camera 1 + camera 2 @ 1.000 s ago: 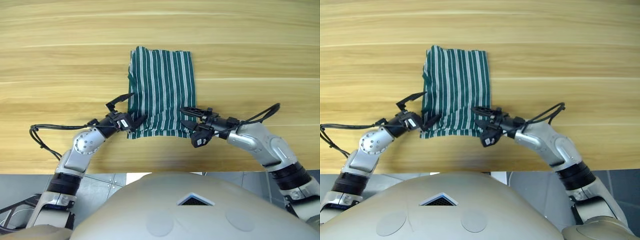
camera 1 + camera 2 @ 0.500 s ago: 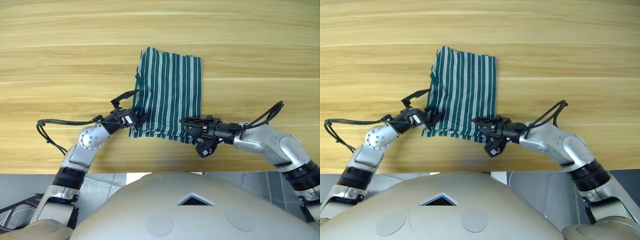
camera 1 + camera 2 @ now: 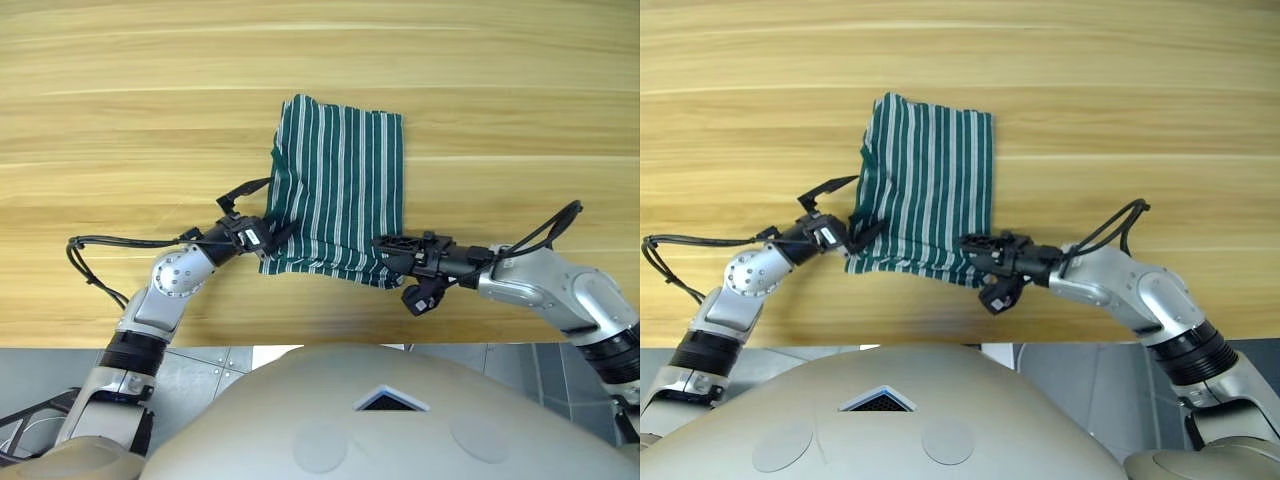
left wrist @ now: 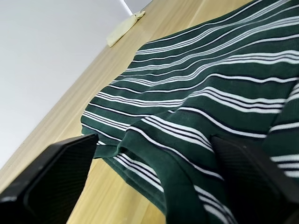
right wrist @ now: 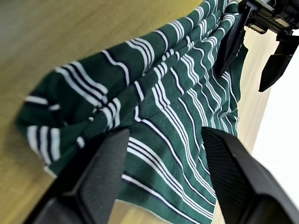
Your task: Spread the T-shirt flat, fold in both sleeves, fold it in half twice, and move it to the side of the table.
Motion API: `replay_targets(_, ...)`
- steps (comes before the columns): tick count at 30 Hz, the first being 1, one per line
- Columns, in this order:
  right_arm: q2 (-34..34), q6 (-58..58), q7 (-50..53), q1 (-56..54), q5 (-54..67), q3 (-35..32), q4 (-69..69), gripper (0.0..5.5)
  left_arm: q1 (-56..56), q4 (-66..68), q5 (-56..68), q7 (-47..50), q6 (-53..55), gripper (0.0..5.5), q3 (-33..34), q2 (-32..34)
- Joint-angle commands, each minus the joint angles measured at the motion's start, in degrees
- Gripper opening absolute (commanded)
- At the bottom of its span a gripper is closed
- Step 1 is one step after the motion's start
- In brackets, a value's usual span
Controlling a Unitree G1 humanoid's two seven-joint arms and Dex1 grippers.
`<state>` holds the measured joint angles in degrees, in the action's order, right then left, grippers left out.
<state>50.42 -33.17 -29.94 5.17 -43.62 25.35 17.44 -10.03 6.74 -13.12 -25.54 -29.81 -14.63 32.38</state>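
Nearest, the right gripper (image 3: 381,252) and left gripper (image 3: 277,206) each have their fingers spread, straddling the near corners of the green, white-striped cotton T-shirt (image 3: 340,170). The shirt lies between them and runs away from them as a narrow folded rectangle on the pale wooden table (image 3: 150,100). The sleeves seem tucked in, so a halving fold looks in hand: both should pinch those corners and carry the near hem to the far edge.

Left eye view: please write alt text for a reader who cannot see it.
A folded green T-shirt with white stripes lies on a wooden table. The left gripper and the right gripper, both open, are at its two near corners.
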Motion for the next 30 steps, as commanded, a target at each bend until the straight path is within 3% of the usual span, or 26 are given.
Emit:
replay_targets(1, -8.1, 3.7, 2.5, -3.2, 7.6, -2.9, 4.1, 2.85, -1.0, -3.1, 2.5, 0.2, -0.8, 4.45, 0.9, -1.2)
replay_targets(10, -10.3, 3.1, 1.4, -2.5, 6.2, -1.0, 2.3, 2.85, -2.5, -14.0, 8.7, 3.4, 0.3, 4.45, 6.7, -4.0)
replay_targets(22, -11.6, 1.9, 2.3, -4.4, 1.4, 1.2, -6.4, 2.85, -0.9, -1.4, -5.0, -3.7, 2.3, 4.45, -4.4, -0.7)
replay_targets(30, -10.0, 0.8, 0.2, -2.4, 5.4, 0.5, -0.8, 2.85, -0.9, 1.2, -5.2, -2.0, 2.5, 4.45, -4.7, -0.5)
